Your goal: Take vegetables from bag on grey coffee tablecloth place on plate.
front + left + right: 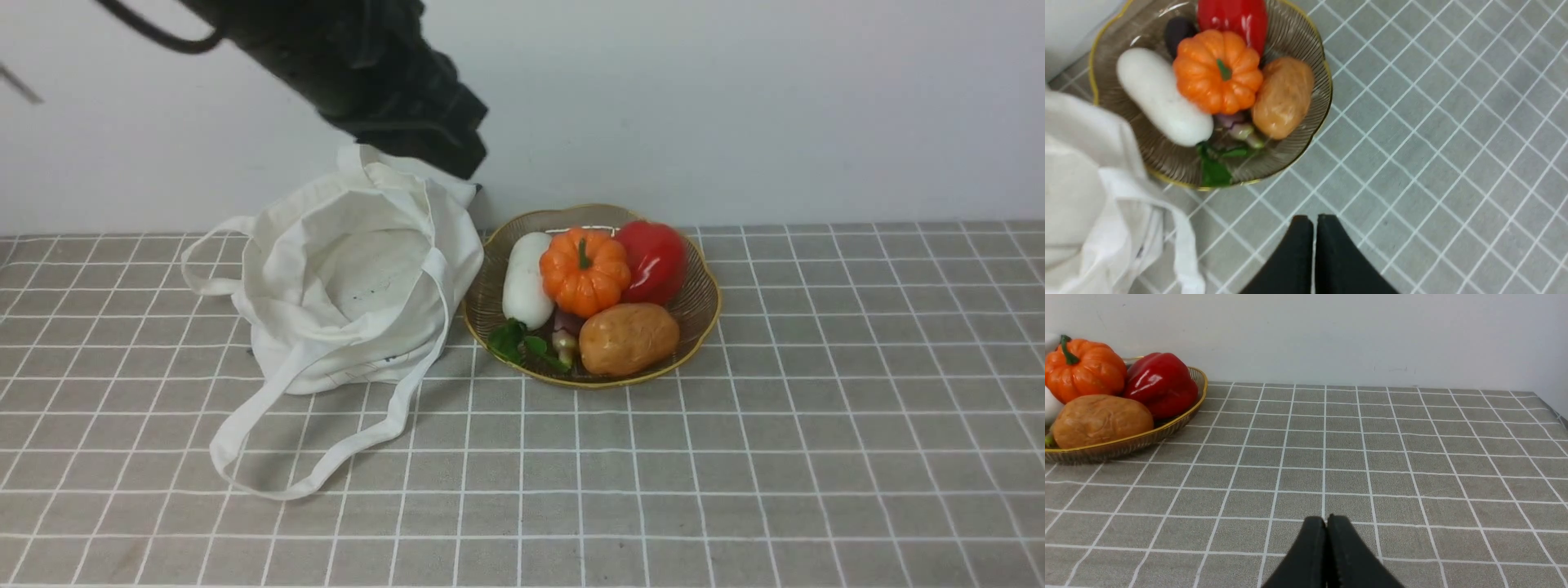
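Observation:
The orange pumpkin point(584, 271) with a green stem sits on the brown gold-rimmed plate point(704, 306), between a white vegetable and a red pepper. It also shows in the left wrist view point(1217, 71) and the right wrist view point(1084, 370). The white tote bag point(359, 278) lies open and slumped left of the plate, straps trailing forward. My left arm hangs high above the bag's back edge; its gripper point(1313, 222) is shut and empty, above the grey checked tablecloth point(735, 457). My right gripper point(1326, 522) is shut and empty, low over the cloth right of the plate.
On the plate point(1306, 36) also lie a red bell pepper point(653, 260), a tan potato point(629, 338), a white oblong vegetable point(526, 279) and green leaves point(514, 341). A white wall runs behind the table.

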Tool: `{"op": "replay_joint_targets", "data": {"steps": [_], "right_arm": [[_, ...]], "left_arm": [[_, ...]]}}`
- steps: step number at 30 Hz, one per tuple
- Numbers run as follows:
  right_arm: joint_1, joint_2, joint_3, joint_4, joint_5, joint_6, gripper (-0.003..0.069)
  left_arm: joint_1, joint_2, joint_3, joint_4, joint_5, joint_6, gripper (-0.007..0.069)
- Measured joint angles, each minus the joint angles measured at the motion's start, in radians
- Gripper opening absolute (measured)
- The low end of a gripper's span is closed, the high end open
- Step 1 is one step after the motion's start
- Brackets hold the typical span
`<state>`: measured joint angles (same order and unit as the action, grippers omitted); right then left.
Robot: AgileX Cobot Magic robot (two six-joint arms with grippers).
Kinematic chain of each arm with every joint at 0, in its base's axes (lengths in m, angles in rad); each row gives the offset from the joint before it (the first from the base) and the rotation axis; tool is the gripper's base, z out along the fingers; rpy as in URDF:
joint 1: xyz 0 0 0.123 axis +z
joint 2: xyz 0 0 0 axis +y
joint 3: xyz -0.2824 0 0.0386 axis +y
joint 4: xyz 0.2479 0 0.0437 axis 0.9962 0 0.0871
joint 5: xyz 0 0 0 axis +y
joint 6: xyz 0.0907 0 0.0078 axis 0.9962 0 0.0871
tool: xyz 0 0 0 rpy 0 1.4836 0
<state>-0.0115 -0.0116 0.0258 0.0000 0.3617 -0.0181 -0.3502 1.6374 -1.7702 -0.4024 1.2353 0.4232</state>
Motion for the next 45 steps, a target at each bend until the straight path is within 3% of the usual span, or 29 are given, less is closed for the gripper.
{"op": "replay_joint_targets", "data": {"steps": [8,11,18,21,24,30,45], "right_arm": [[0.000,0.000,0.000,0.000,0.000,0.000,-0.0015],[0.000,0.000,0.000,0.000,0.000,0.000,-0.0015],[0.000,0.000,0.000,0.000,0.000,0.000,-0.0015],[0.000,0.000,0.000,0.000,0.000,0.000,-0.0015],[0.000,0.000,0.000,0.000,0.000,0.000,-0.0015],[0.000,0.000,0.000,0.000,0.000,0.000,-0.0015],[0.000,0.000,0.000,0.000,0.000,0.000,-0.0015]], "left_arm": [[0.000,-0.322,0.339,0.108,-0.025,-0.069,-0.0005],[0.000,-0.454,0.539,0.129,-0.143,-0.100,-0.0005],[-0.001,-0.749,1.054,0.062,-0.616,-0.100,-0.0005],[-0.001,-0.828,1.204,0.054,-0.803,-0.096,-0.0005],[-0.001,-0.882,1.291,0.049,-0.878,-0.096,-0.0005],[-0.001,-0.918,1.385,0.047,-0.899,-0.093,-0.0005],[-0.001,-0.961,1.400,0.060,-0.870,-0.093,-0.0005]]}}
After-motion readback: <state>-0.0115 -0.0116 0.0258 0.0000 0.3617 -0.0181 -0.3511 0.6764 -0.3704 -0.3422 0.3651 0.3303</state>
